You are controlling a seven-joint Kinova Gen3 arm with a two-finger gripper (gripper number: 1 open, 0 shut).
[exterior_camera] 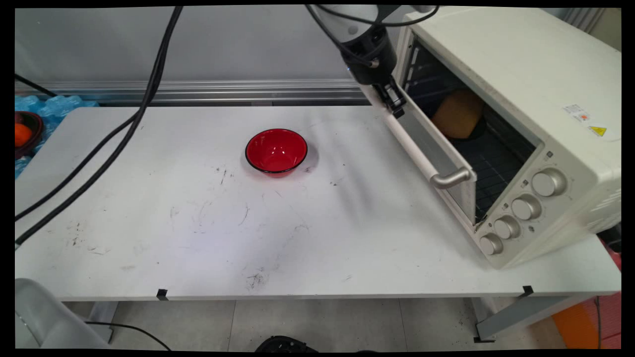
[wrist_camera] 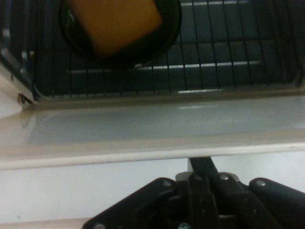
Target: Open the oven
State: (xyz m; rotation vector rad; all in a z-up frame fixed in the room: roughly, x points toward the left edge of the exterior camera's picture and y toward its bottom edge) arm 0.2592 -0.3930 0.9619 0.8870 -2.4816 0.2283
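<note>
My gripper (exterior_camera: 397, 109) hangs at the far end of the cream toaster oven's (exterior_camera: 521, 99) door handle (exterior_camera: 414, 146), its fingers shut and touching the bar. The door (exterior_camera: 441, 148) stands partly lowered. In the hand view the fingertips (wrist_camera: 202, 163) end just under the cream handle bar (wrist_camera: 119, 155), with the door glass (wrist_camera: 167, 121) beyond. Inside, on the wire rack (wrist_camera: 228, 62), a yellow-orange block (exterior_camera: 459, 114) (wrist_camera: 114, 21) sits on a black plate (wrist_camera: 162, 40).
An empty red bowl (exterior_camera: 276, 151) stands on the white table (exterior_camera: 198, 223), left of the oven. Black cables (exterior_camera: 124, 134) hang across the table's left side. Four knobs (exterior_camera: 526, 206) run down the oven's front panel. A dark bowl with something orange (exterior_camera: 22, 134) sits off the table's left end.
</note>
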